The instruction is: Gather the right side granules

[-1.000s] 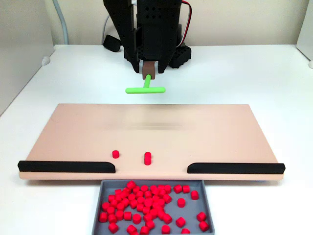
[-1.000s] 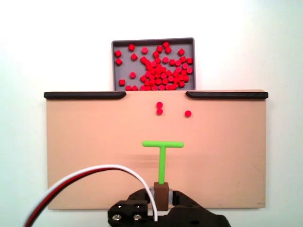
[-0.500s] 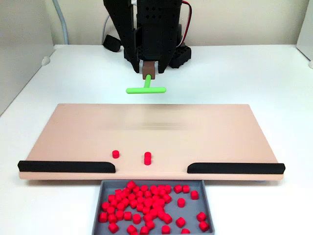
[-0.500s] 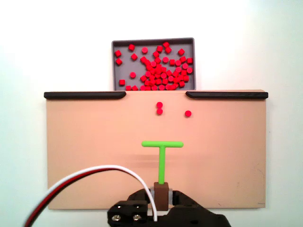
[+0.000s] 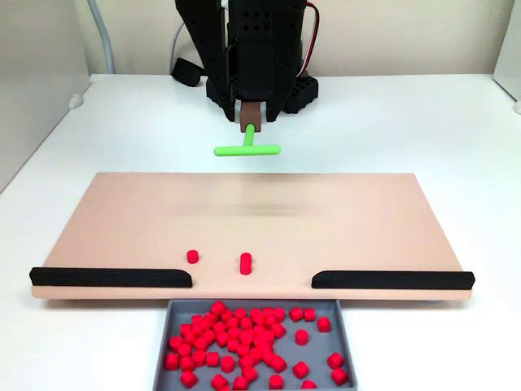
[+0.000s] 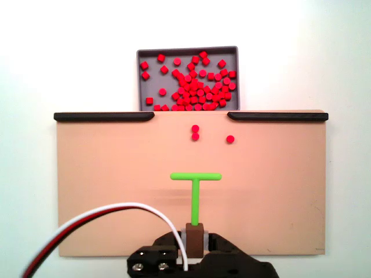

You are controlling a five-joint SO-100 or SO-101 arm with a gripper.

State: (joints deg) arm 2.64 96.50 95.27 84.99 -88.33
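The black arm's gripper (image 6: 195, 238) is clamping a brown block that carries the green T-shaped plastic stick (image 6: 196, 188), crossbar pointing toward the far rail, and it is hovering over the near half of the flat tan rectangular board (image 6: 104, 185) in a fixed view. The three tiny bright red plastic granules (image 6: 195, 132) are sitting on the board just short of the gap between the two black edge rails (image 6: 104, 116): two are touching, one right behind the other, and the third is lying apart to the right in that view. In a fixed view from the opposite side, the gripper (image 5: 251, 122) is hanging beyond the board's far edge, stick (image 5: 247, 148) in the air, and the granules (image 5: 245, 262) are resting near the front rails, the lone one to the left. The grey rectangular tray (image 5: 175, 314) below the gap is holding a mass of red pellets (image 5: 244, 338).
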